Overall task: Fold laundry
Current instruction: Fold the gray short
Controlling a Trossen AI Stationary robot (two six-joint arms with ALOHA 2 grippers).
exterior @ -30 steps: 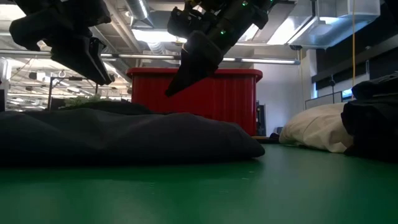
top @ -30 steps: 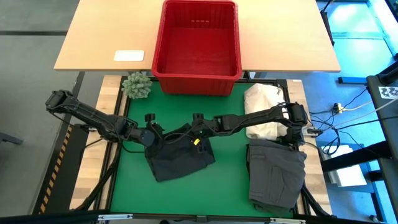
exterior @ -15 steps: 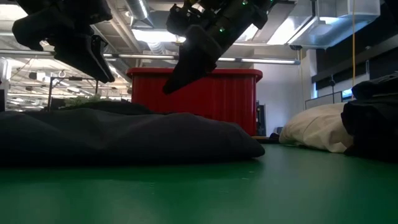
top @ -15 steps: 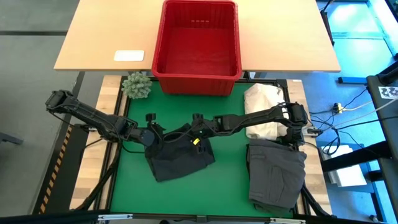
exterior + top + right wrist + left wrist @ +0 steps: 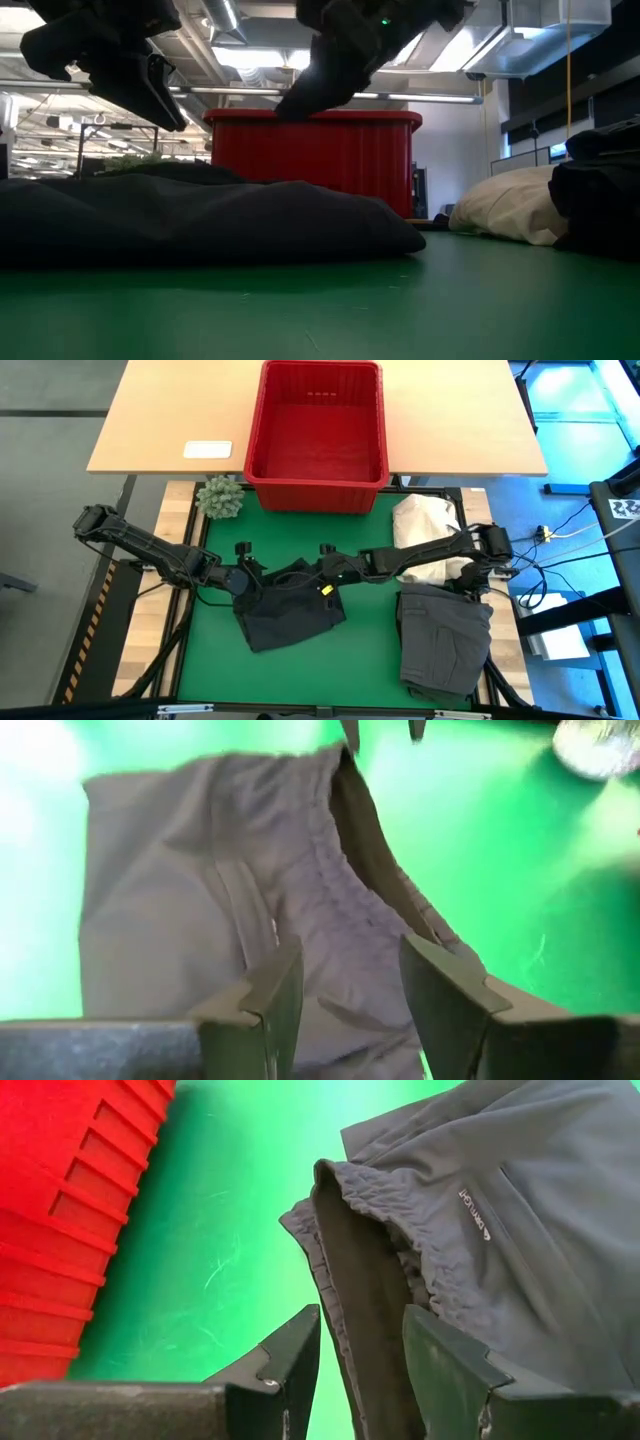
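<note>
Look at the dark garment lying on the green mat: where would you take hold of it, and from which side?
Grip the dark garment at its gathered waistband, probably from above, on the edge facing the red basket. That band is thick, ridged and stands proud of the green mat, so fingers can close around it; the rest lies flat.

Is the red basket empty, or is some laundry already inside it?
Empty. In the high view the red basket shows only its bare red floor; the dark garments lie on the green mat.
</note>
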